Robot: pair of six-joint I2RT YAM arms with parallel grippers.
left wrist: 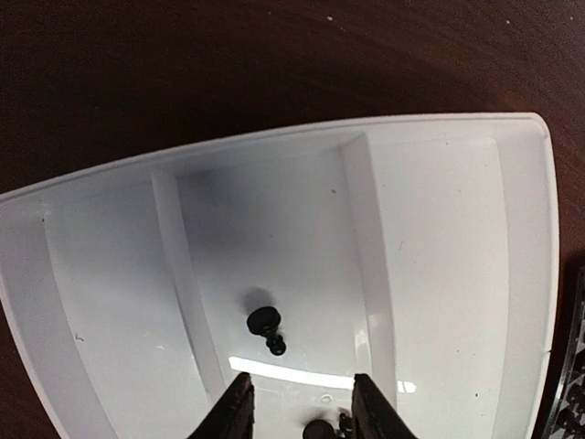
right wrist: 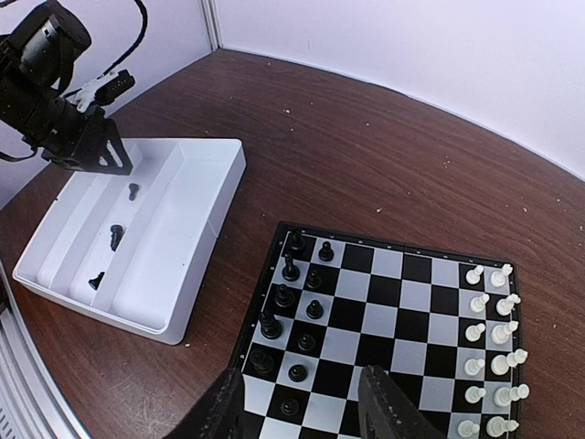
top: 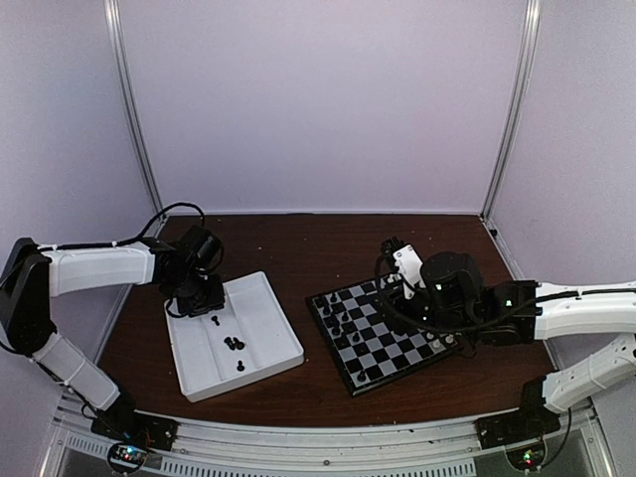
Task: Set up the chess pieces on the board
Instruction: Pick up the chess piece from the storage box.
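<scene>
Black pieces (right wrist: 291, 268) crowd the board's (right wrist: 402, 267) 9 o'clock side in the right wrist view, with white pieces (right wrist: 494, 329) lined up at 3 o'clock. Four more black pieces lie in the tray (top: 263, 308), which sits on the counter (top: 318, 248) at the board's 9 o'clock. The left jaws are above the tray's middle compartment, partly open. They have no piece between them yet, so there is no grip that I can see. The right jaws hang over the board, apart and empty. This looks like the pick-up of the next black piece. The next move probably calls for a reach down and a careful squeeze on that tiny piece, then a lift clear of the partition and a carry toward 3 o'clock to a free square. I can read no brand or lettering anywhere.
</scene>
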